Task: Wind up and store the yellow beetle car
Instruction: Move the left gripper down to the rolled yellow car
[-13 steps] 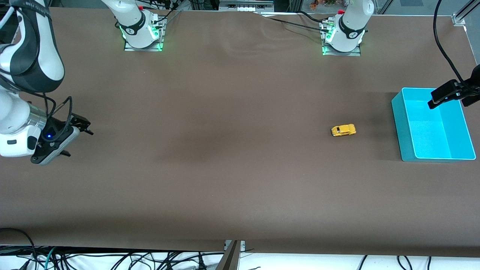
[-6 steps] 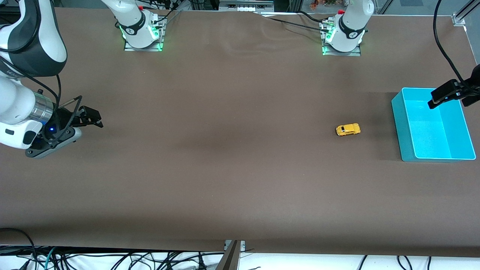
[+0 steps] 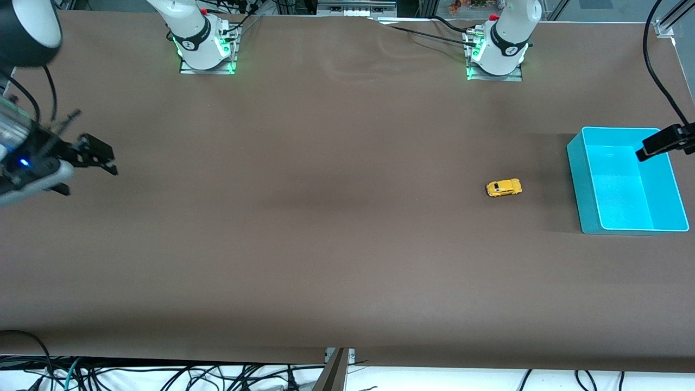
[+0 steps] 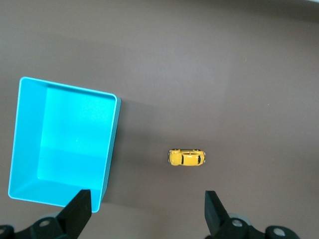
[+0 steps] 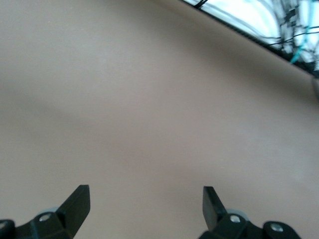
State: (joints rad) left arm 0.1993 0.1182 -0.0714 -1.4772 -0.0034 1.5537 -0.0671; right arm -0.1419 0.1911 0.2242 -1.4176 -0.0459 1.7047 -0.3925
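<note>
While both tools (image 4: 145, 211) (image 5: 144, 206) hang spread, the rounded yellow beetle car (image 3: 504, 188) sits upright, dark-windowed.

Two white arm bases with black joint bands, glowing green at the foot plates, a red cap showing beside the right-hand one, black cables trailing from both. Right arm's upper link (image 3: 24, 24) showing glossy black over white, a brushed silver wrist ring below it, thin black cables looping above the right gripper (image 3: 100, 157), a small blue light shining just beside it. Both grippers wearing matte black wedge-shaped fingers (image 4: 79, 209) with pale round screws in the black mounts, left gripper (image 4: 144, 211) included.
</note>
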